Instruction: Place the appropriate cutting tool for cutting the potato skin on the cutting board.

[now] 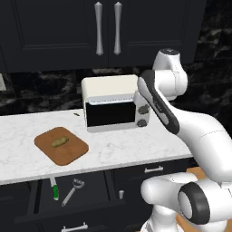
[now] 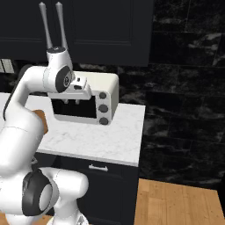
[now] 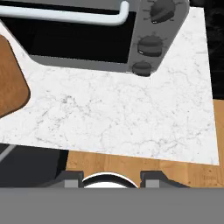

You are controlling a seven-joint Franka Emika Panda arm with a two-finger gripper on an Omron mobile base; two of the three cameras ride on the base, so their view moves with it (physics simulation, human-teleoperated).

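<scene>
Drawer [image 1: 68, 199] below the counter stands open, peeler [image 1: 72, 190] lying inside beside a green-handled knife [image 1: 55, 189]. Gripper [image 2: 71, 102] hangs empty above the counter, partly open. Potato [image 1: 59, 142] sits on cutting board [image 1: 72, 154]. Pick and transfer both remain.

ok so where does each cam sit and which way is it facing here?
Left base view: behind the arm's left, looking forward and down at the counter, cutting board, potato, toaster oven and open drawer with peeler; arm at lower right.
Right base view: behind its right, same counter; arm at lower left, hand before the oven.
Hand view: looks down past the fingertips at the counter.
All three share the oven.
</scene>
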